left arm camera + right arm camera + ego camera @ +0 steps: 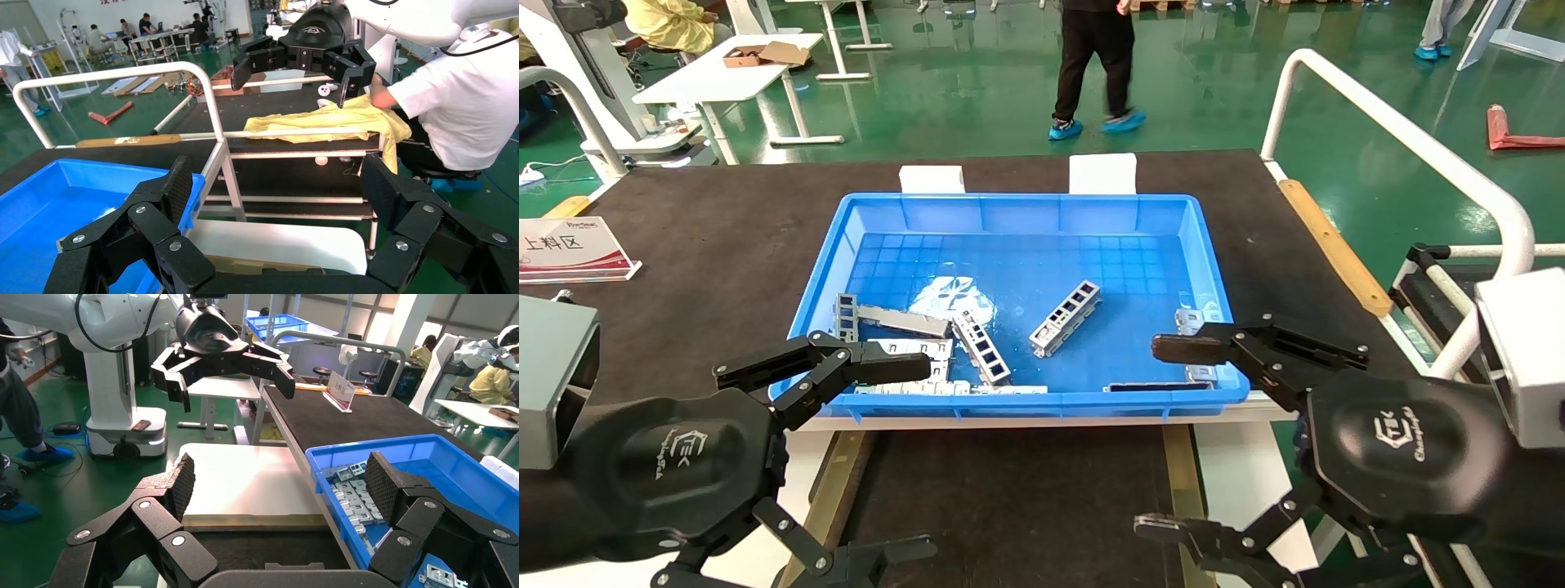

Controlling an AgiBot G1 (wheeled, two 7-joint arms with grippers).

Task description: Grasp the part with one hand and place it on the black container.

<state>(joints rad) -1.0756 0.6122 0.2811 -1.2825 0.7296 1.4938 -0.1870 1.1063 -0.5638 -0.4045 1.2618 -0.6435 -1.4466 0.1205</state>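
Left gripper (825, 465): hangs over the near left corner of the blue bin (1205, 269), jaws spread wide, holding nothing.
Right gripper (1185, 441): hangs at the near right corner of the same bin, jaws likewise wide apart and empty.
The part (1066, 318): a ladder-like bar with a row of square windows, lying at a slant on the bin floor right of centre, apart from the other metal.
Second bar (981, 349): same kind, just left of it, leaning into the heap of flat grey strips (903, 320) in the near left of the bin.
The black container (1017, 498): the dark felt tray with brownish side rails, nearer than the bin, between the two grippers; its surface shows bare.
Stage: my reading is that nothing is picked yet; both arms look poised and either could reach in.
Risk, wrong piece: a descent on the left side could close on a strip or on the tangled bar, since they touch one another.
Risk, slip: the bar is narrow and slanted; jaws not turned across it may pinch a corner and let it twist or drop.
Risk, collision: the bin's near wall stands between both grippers and the parts, so a low approach could knock the rim and shift the bin.
Risk, crowding: both arms moving in together could meet over the tray.
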